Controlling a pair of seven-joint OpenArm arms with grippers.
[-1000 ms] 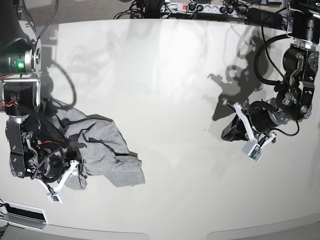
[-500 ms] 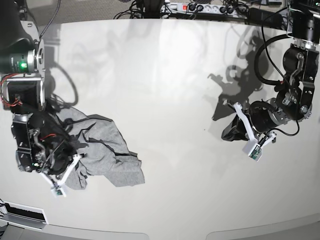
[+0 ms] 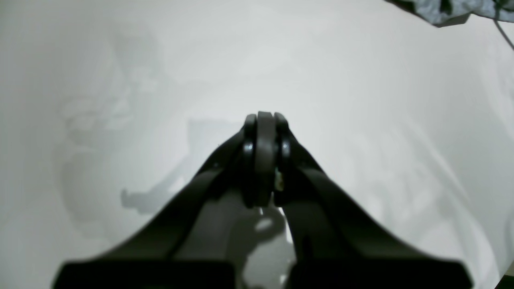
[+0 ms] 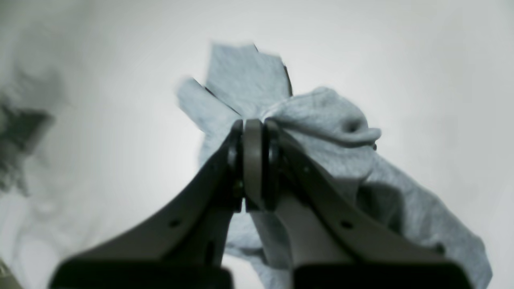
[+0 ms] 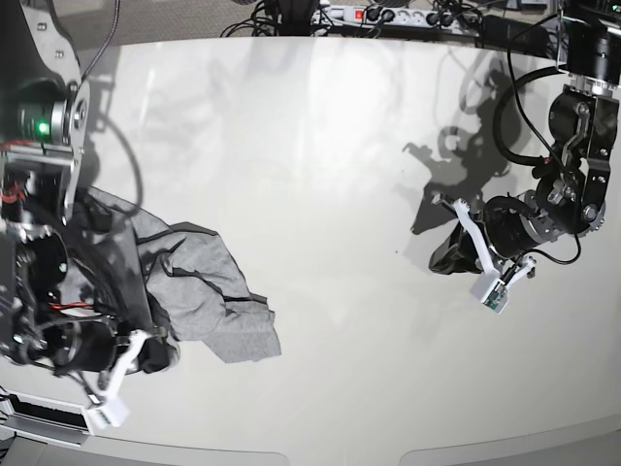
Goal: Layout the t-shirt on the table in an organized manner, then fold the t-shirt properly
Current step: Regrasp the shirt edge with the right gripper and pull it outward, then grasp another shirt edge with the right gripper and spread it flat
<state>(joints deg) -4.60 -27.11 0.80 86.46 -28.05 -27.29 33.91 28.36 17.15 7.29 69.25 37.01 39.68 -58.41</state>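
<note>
The heather-grey t-shirt (image 5: 204, 291) lies crumpled at the left of the off-white table (image 5: 320, 175), with dark folds showing. My right gripper (image 5: 105, 408) is at the shirt's near-left edge, close to the table's front. In the right wrist view this gripper (image 4: 253, 122) is shut, and the t-shirt (image 4: 329, 120) bunches right up to its tips and drapes over one finger. My left gripper (image 5: 493, 296) hovers over bare table at the right, far from the shirt. In the left wrist view it (image 3: 265, 116) is shut on nothing.
A power strip (image 5: 388, 15) and cables lie beyond the table's far edge. The table's curved front edge (image 5: 340, 451) runs just below my right gripper. The right arm's dark body with a green light (image 5: 39, 126) stands over the shirt's left side.
My right gripper has gone from open to shut at the shirt's edge and has moved up and toward the front edge. The left arm has not moved.
</note>
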